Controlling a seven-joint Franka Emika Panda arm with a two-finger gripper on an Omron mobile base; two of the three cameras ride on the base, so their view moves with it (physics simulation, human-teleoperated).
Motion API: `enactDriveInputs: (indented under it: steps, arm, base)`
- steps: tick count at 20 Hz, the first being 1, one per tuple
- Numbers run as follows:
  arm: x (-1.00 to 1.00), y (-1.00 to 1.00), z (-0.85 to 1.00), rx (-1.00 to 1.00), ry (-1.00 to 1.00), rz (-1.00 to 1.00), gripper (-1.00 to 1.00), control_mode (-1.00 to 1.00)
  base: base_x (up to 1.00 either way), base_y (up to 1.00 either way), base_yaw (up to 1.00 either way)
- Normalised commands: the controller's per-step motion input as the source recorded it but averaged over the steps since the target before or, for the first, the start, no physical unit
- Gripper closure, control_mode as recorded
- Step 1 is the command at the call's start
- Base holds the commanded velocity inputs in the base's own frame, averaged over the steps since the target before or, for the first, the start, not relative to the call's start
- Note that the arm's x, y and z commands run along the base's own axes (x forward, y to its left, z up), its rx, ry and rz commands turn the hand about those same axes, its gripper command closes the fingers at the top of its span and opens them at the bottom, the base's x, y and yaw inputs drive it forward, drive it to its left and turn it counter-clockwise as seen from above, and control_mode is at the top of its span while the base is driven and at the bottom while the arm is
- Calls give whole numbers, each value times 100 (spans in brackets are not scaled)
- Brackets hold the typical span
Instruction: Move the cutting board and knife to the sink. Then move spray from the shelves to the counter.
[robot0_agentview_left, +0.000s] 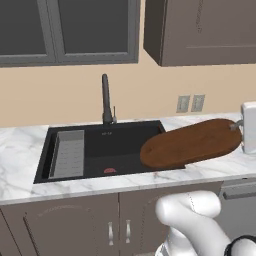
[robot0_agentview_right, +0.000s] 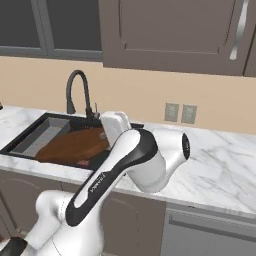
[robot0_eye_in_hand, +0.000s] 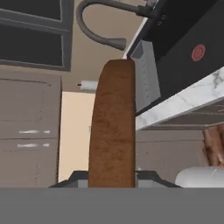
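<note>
One cutting board (robot0_eye_in_hand: 112, 127) gripped between the end effector (robot0_eye_in_hand: 112, 177) fingers, over the sink (robot0_agentview_left: 107, 147).

Reddish-brown cutting board (robot0_agentview_left: 192, 143), rounded ends, held tilted above the dark sink (robot0_agentview_left: 100, 150), one end overhanging the marble counter (robot0_agentview_left: 20, 150)

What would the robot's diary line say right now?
gripper: shut on cutting board | board: carried over sink | knife: unseen

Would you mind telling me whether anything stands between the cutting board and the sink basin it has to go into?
Nothing visible does. The cutting board, gripped by the hand, already reaches over the sink; the faucet stands behind, out of the way.
</note>
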Motion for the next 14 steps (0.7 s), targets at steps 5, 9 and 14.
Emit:
enactDriveInputs:
  steps: [5, 9, 14]
  arm:
    - [100, 0, -37, 0, 12, 11, 100, -100]
    - [100, 0, -50, 0, 8, 9, 100, -100]
    - [100, 20, -62, -1, 1, 7, 100, -100]
  base:
    - [0, 0, 0]
    - [0, 0, 0]
    - [0, 0, 0]
